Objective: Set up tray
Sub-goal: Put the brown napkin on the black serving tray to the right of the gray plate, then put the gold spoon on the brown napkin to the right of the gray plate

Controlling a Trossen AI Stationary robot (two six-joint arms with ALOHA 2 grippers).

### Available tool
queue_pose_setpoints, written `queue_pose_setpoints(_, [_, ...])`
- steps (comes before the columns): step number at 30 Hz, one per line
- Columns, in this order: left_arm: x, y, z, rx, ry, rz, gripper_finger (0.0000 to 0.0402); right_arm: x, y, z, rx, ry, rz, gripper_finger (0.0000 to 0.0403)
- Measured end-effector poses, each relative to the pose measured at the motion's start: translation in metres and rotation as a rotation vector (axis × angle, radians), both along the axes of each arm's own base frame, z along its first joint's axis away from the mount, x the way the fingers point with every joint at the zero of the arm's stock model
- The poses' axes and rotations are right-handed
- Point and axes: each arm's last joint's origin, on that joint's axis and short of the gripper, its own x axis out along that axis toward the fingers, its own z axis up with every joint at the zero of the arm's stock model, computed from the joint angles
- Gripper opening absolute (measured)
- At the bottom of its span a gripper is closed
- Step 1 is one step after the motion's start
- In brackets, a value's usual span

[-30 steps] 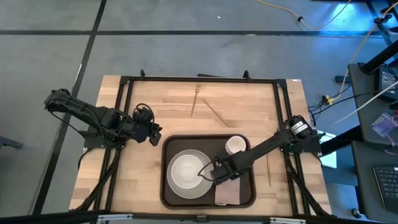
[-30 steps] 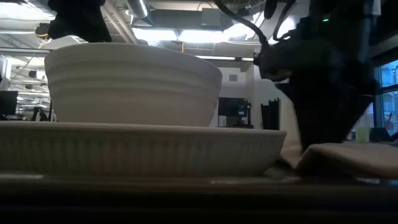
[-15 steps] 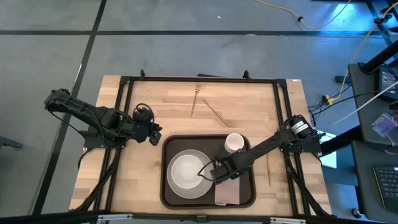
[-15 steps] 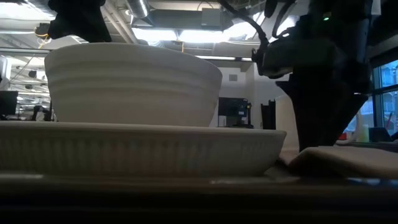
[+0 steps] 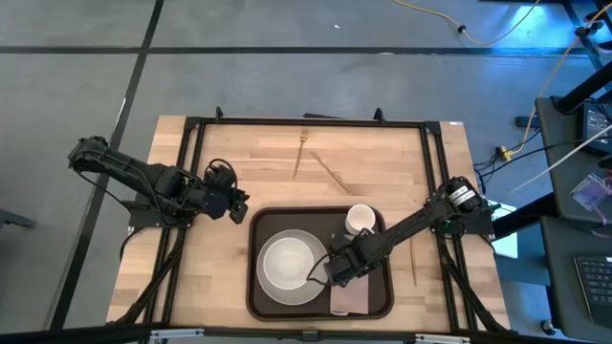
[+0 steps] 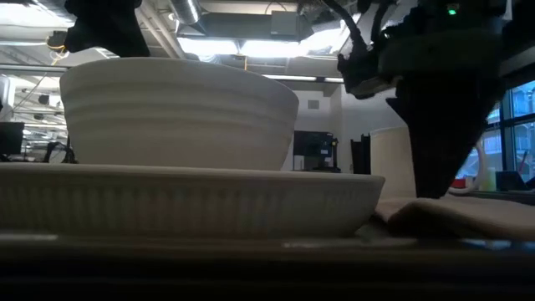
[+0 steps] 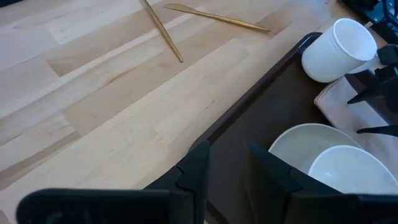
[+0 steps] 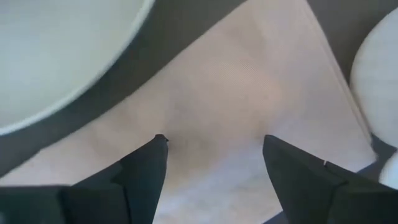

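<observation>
Tray: large dark brown rect. serving tray w/ raised rim (image 5: 256, 287) sits at near-centre edge of the pale wood table (image 5: 239, 162); in it a white round plate (image 5: 273, 286) w/ white bowl (image 5: 287, 263) on top, a white cup (image 5: 360, 221) in the far right corner, a pale beige napkin (image 5: 350, 298) along the right side.
High view only: whole layout, plus thin gold-coloured sticks (image 5: 298, 159) on bare wood beyond the tray and one more (image 5: 413, 265) just right of it.
Low view only: ribbed side of bowl (image 6: 175, 113) stacked on plate (image 6: 188, 201), napkin edge (image 6: 456, 216) lifted a bit; room lights behind.
L wrist view only: cup (image 7: 339, 50) seen tilted, mouth toward cam; tray rim (image 7: 261, 87) close ahead.
R wrist view only: napkin (image 8: 242, 112) fills frame, plate rim (image 8: 68, 68) beside it.
Hard to see: low view – tray itself just a dark band, R arm a black silhouette. R wrist – cup cut off at edge. Contact of fingertips w/ napkin: can't tell.
Right gripper (image 5: 330, 271): over far end of napkin, betw. plate and cup; fingers (image 8: 146, 165) spread wide, nothing betw. them.
Left gripper (image 5: 239, 212): parked off tray's far left corner, above bare wood; fingers (image 7: 196, 171) slightly apart, empty.
</observation>
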Motion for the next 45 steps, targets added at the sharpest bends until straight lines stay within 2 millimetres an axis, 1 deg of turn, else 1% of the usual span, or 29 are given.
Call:
queue_pose_setpoints(3, [0.000,0.000,0.000,0.000,0.000,0.000,0.0087,0.004,0.002,0.011,0.001,-0.005,0.010,0.0263])
queue_pose_setpoints(5, [0.000,0.000,0.000,0.000,0.000,0.000,0.0088,0.004,0.002,0.021,-0.031,0.015,0.011,0.0263])
queue_pose_setpoints(10, [0.000,0.000,0.000,0.002,0.001,0.001,0.0086,-0.006,0.002,0.049,-0.177,0.101,0.027,0.0263])
queue_pose_setpoints(13, [0.000,0.000,0.000,0.002,0.000,0.001,0.0084,-0.012,0.000,0.058,-0.183,0.162,0.032,0.0263])
queue_pose_setpoints(16, [0.000,0.000,0.000,0.003,0.002,0.002,0.0082,-0.016,-0.001,0.057,-0.163,0.204,0.030,0.0263])
queue_pose_setpoints(21, [0.002,-0.001,-0.002,0.006,0.012,0.003,0.0082,-0.026,-0.005,0.044,-0.204,0.272,-0.001,0.0263])
queue_pose_setpoints(23, [0.003,-0.001,-0.002,0.004,0.012,0.003,0.0083,-0.032,-0.007,0.042,-0.236,0.320,-0.014,0.0263])
queue_pose_setpoints(27, [0.004,-0.001,-0.004,0.006,0.018,0.003,0.0082,-0.036,-0.008,0.037,-0.251,0.337,-0.030,0.0263])
queue_pose_setpoints(29, [0.005,-0.002,-0.005,0.007,0.025,0.003,0.0081,-0.036,-0.009,0.037,-0.264,0.330,-0.027,0.0263])
queue_pose_setpoints(32, [0.006,-0.002,-0.005,0.009,0.027,0.004,0.0079,-0.037,-0.011,0.038,-0.329,0.320,-0.017,0.0263])
queue_pose_setpoints(37, [0.007,-0.003,-0.007,0.005,0.033,0.010,0.0080,-0.044,-0.016,0.043,-0.391,0.400,-0.007,0.0263])
queue_pose_setpoints(39, [0.007,-0.003,-0.007,0.003,0.032,0.011,0.0079,-0.044,-0.016,0.051,-0.367,0.394,-0.013,0.0263])
queue_pose_setpoints(41, [0.007,-0.002,-0.006,0.002,0.031,0.013,0.0077,-0.046,-0.015,0.064,-0.320,0.344,-0.020,0.0263])
queue_pose_setpoints(43, [0.007,-0.003,-0.006,-0.003,0.028,0.018,0.0075,-0.048,-0.016,0.080,-0.270,0.274,-0.038,0.0263])
queue_pose_setpoints(45, [0.007,-0.002,-0.006,-0.005,0.025,0.019,0.0075,-0.055,-0.020,0.099,-0.225,0.204,-0.080,0.0263])
